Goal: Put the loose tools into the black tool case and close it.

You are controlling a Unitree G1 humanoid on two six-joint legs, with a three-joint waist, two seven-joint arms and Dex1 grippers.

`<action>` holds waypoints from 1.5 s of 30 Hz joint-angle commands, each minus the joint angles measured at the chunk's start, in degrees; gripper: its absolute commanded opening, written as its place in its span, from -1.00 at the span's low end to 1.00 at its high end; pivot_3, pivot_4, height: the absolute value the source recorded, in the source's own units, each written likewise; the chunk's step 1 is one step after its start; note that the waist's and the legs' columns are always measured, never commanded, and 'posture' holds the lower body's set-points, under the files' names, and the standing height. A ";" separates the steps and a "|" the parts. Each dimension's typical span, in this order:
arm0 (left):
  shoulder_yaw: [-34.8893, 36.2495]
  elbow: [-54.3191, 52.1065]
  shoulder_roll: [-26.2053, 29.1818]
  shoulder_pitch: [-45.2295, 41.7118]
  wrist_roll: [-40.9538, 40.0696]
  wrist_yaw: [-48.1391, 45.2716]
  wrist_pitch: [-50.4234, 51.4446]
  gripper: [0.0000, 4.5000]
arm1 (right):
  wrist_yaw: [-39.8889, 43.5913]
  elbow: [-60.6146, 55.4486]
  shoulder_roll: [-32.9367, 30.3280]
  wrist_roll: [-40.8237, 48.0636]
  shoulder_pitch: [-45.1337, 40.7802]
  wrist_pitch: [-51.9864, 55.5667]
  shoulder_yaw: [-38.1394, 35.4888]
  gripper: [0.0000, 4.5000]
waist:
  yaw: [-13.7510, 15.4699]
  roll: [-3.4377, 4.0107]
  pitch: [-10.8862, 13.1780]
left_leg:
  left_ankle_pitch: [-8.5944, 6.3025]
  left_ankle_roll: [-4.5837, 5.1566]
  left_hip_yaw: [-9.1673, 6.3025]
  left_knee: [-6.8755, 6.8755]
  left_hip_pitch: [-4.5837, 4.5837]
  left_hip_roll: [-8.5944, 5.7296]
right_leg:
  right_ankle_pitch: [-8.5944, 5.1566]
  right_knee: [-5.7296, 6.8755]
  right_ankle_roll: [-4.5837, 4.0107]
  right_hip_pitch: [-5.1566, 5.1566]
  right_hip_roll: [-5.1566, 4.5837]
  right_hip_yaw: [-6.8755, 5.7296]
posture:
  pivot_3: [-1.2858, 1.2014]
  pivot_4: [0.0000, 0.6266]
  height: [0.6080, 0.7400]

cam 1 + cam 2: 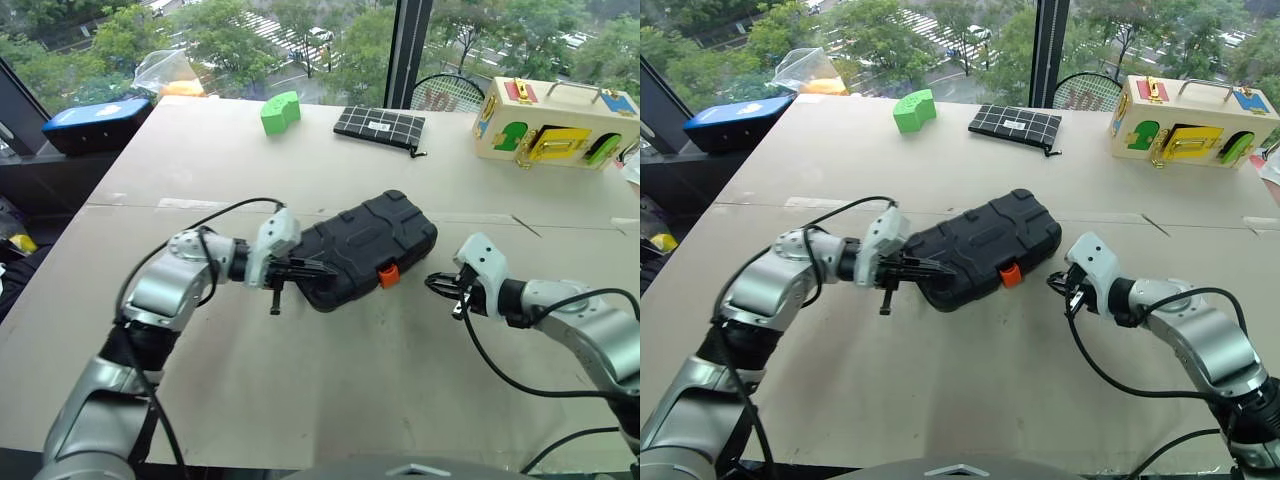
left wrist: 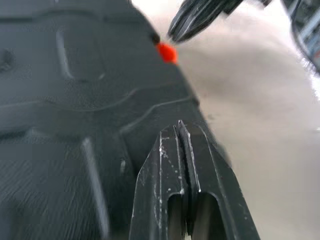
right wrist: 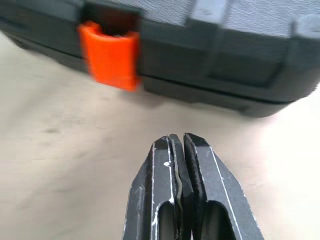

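On the table [image 1: 300, 400], one case [image 1: 368, 249] lies closed between two grippers, its contents hidden and its orange latch [image 1: 388, 275] facing the near edge. The left gripper [image 1: 322, 270], jaws clenched and empty, is at its left end. The right gripper [image 1: 434, 282], jaws clenched and empty, sits near the latch, apart.

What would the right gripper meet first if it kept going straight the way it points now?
Probably the front wall of the black tool case, just beside its orange latch. The right gripper is shut and aims there over bare table; depth is uncertain.
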 commanded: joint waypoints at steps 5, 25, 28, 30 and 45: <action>-3.62 6.92 -0.93 -0.62 6.86 -0.22 -4.49 -1.00 | -5.06 -0.96 6.62 -1.82 -2.02 1.85 2.55 -0.97 | -0.31 0.36 -0.35 | 0.00 0.00 -0.01 -0.03 0.05 0.00 | -0.01 0.07 0.00 0.01 0.01 0.00 | 0.03 -0.52 1.00; -2.63 4.26 -1.43 -0.58 7.48 0.21 -1.89 -1.00 | -5.35 0.12 15.21 -4.00 -1.96 1.84 3.80 -0.97 | -1.04 0.34 -0.75 | 0.01 0.01 -0.01 0.07 0.24 0.01 | -0.02 0.47 -0.02 0.01 0.02 0.05 | 0.03 -0.52 1.00; -2.84 2.67 -1.79 -1.03 7.32 0.79 0.14 -1.00 | -3.96 -2.98 14.90 -0.76 -1.40 3.15 0.73 -0.97 | -0.82 0.35 -0.74 | 0.01 0.01 -0.03 0.05 0.18 0.01 | -0.03 0.45 -0.01 -0.01 0.01 0.03 | 0.03 -0.52 1.00; -2.90 1.73 -1.92 -1.34 7.18 1.08 1.36 -1.00 | -4.31 -3.46 16.04 0.60 -1.92 3.26 -0.88 -0.97 | -0.64 0.36 -0.74 | 0.01 0.01 -0.05 0.05 0.12 0.00 | -0.03 0.44 -0.01 -0.04 0.01 0.01 | 0.03 -0.52 1.00; -1.76 -5.87 -0.40 -2.59 5.59 1.95 10.37 -1.00 | -6.04 5.55 16.08 -6.81 -1.34 -0.32 7.67 -0.97 | -0.38 0.33 -0.75 | 0.01 0.01 -0.14 -0.04 0.03 -0.01 | -0.03 0.25 -0.01 -0.05 0.01 -0.07 | 0.03 -0.52 1.00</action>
